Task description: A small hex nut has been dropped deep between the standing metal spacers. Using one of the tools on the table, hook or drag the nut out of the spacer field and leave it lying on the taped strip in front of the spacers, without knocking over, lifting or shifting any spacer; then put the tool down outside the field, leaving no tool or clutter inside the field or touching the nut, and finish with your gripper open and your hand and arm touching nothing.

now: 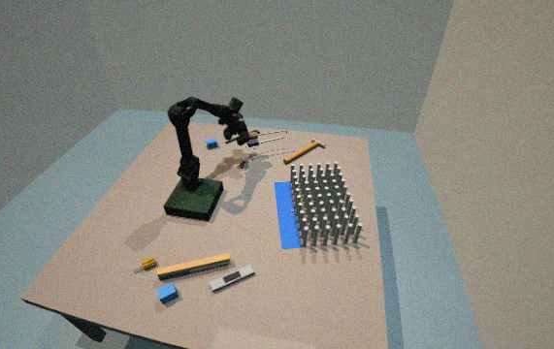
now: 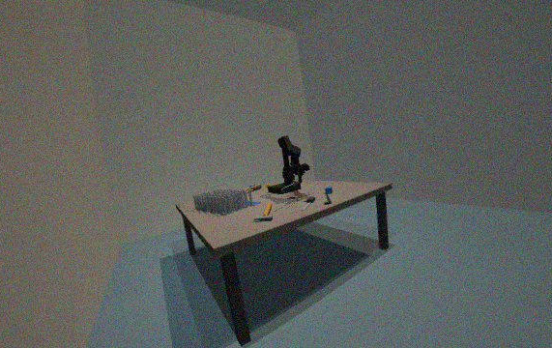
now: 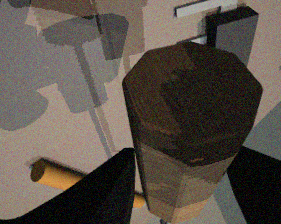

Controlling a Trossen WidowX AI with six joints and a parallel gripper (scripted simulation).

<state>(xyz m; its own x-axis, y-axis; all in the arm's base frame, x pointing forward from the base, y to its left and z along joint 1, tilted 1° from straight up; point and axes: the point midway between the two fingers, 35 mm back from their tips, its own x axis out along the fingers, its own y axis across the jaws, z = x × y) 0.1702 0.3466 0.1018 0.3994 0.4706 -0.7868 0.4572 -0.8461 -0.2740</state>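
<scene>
Well, from the top, the table (image 1: 277, 301) (image 2: 217, 237) is a matte pinkish tan, with a pale blue floor (image 1: 126, 127) (image 2: 334, 300) around it and plain grey and beige walls behind. The black arm (image 1: 184, 141) (image 2: 285, 155) rises from a dark green block. Thin, round metal spacers (image 1: 305, 235) (image 2: 222, 200) stand upright in close rows, with narrow gaps between. Along their front, the flat blue strip (image 1: 285, 223) (image 2: 254, 204) lies bare. The claw (image 1: 252, 136) (image 2: 298, 182) (image 3: 179, 155) is well apart from the spacers, with bare table between them and the arm's base.

From outside, the hammer (image 1: 301, 152) (image 2: 268, 209) (image 3: 58, 176), with its orange handle, lies near the table's edge, close to the spacers.

At the wrist, the claw is partly open, closed around a faceted wooden handle (image 1: 253, 135) (image 3: 191, 100), dark brown at the butt and lighter below. Soft grey shadows cross the surface; the nut cannot be made out here.
</scene>
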